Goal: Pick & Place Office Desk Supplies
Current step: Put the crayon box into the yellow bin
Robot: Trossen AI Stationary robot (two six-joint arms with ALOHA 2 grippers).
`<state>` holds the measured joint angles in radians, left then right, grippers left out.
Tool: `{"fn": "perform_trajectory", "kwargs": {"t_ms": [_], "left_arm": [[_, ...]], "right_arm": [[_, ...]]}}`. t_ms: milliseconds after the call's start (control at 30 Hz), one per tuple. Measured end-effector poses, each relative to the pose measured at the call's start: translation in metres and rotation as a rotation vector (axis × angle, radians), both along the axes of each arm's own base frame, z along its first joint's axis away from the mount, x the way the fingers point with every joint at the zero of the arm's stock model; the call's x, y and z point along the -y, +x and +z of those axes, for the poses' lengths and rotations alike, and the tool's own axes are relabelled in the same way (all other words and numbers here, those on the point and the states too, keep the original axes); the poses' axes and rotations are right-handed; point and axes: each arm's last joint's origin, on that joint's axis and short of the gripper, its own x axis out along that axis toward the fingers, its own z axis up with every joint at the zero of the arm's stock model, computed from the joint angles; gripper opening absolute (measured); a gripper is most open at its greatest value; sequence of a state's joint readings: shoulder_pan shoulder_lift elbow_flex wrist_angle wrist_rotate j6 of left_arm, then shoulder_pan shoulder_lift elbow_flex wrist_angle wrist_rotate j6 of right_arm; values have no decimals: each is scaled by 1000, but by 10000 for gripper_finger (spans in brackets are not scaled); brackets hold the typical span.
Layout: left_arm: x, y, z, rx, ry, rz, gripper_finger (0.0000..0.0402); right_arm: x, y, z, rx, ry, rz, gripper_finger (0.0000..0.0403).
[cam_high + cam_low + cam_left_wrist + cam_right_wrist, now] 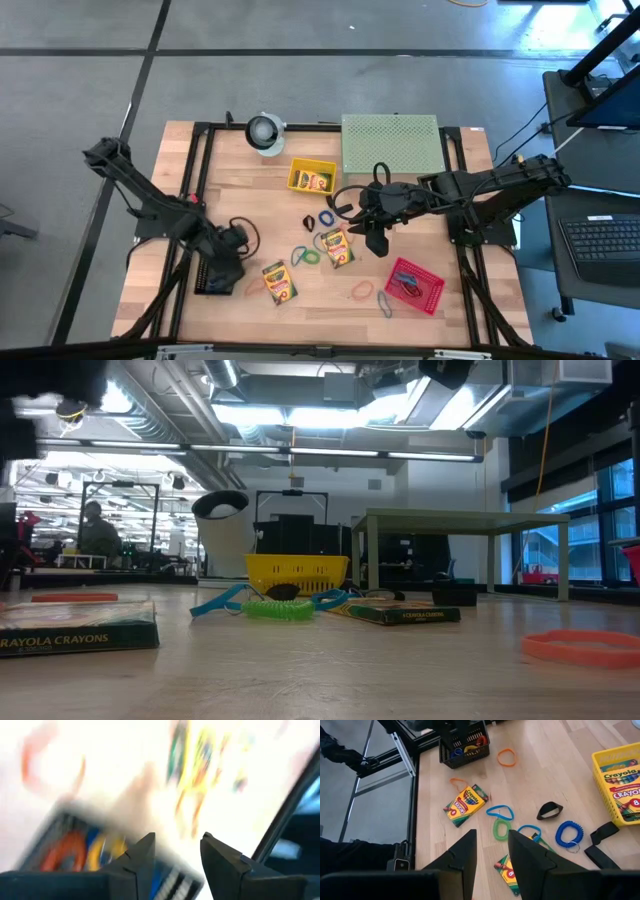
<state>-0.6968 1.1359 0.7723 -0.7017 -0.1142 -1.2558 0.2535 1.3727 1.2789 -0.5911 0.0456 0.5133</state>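
Note:
Two crayon boxes (280, 283) (337, 248) lie flat on the wooden table, and two more sit in the yellow basket (312, 177). Rubber bands lie loose: a green one (500, 829), a blue one (499, 812), an orange one (506, 757) and a blue coil (568, 833). A black clip (549, 810) rests beside them. My left gripper (177, 837) is open above the black basket (213, 277), which holds orange, blue and yellow bands (75, 851). My right gripper (492, 832) hangs open above the table's middle, with nothing between its fingers.
A red basket (415, 285) sits at the near right, with an orange band (361, 291) and a pale blue band (385, 305) beside it. The pale green perforated stand (390, 143) and a white-and-grey cup-like holder are at the far edge.

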Motion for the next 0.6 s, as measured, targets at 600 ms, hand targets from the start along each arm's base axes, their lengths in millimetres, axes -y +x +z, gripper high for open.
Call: {"fn": "perform_trajectory", "kwargs": {"t_ms": [600], "left_arm": [[-41, 74, -32, 93, 116, -237, 144]], "right_arm": [[-1, 4, 5, 64, 22, -7, 112]]}}
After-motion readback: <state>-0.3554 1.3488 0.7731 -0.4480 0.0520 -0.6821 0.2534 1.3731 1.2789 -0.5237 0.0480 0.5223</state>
